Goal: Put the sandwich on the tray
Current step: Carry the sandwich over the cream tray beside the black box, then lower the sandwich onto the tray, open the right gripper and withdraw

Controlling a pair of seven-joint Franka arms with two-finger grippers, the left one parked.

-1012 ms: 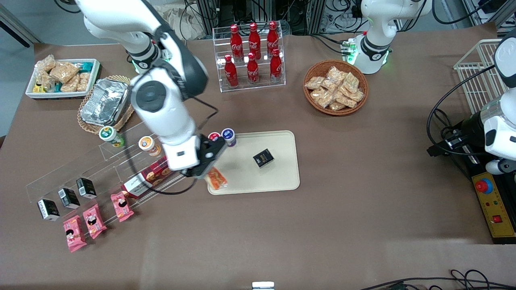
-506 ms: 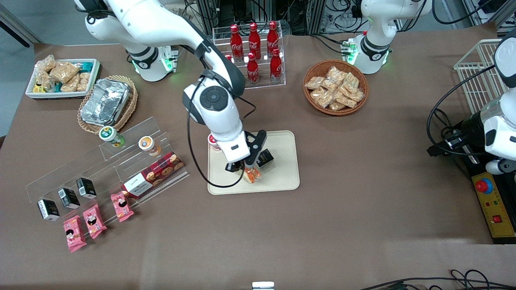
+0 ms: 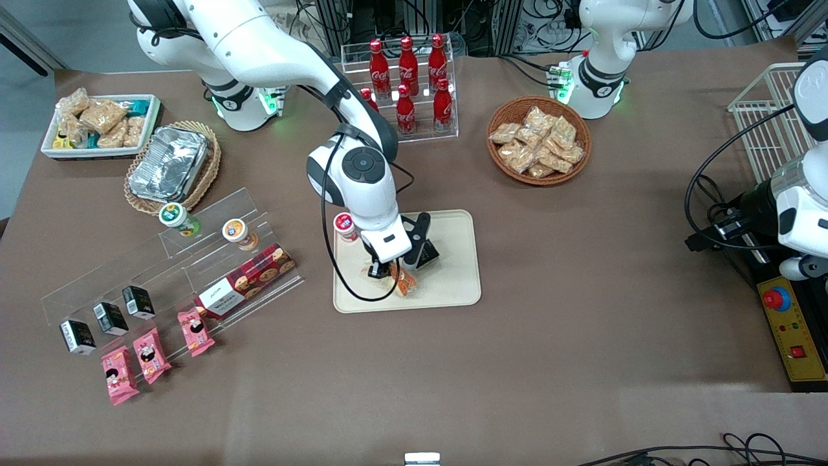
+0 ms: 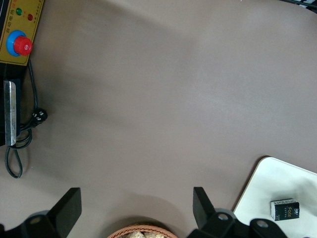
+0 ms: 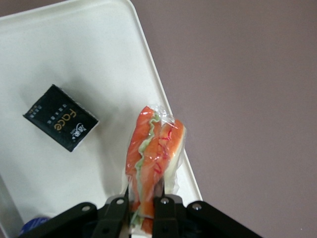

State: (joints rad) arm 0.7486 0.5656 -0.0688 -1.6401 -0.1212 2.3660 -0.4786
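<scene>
Brown table covering [image 3: 517, 362] lies bare and wide nearest the front camera, with open room all along the tray's near edge. Toward the working arm's end, pink snack packets [image 3: 147, 356] and a clear acrylic rack [image 3: 168, 265] with a red cookie box [image 3: 249, 279] stand well apart from the tray. Next comes the beige tray [image 3: 453, 285], its low rim unobstructed on the side toward the parked arm. The gripper [image 3: 393, 270] hangs over the tray, its fingers clamped on the sandwich [image 3: 405, 282], which hangs edge-down; in the wrist view the sandwich [image 5: 154, 158] crosses the tray's rim line [image 5: 163, 99], so I cannot tell whether it touches the tray floor. A small black box [image 3: 424, 255] sits just beside the gripper, farther from the camera. Farther still stand the cola bottle rack [image 3: 406, 84] and a wicker basket of snacks [image 3: 538, 139]. Compared with half a second ago, the gripper has lowered slightly over nearly the same spot; a second ago it carried the sandwich at the tray's edge toward the working arm.
</scene>
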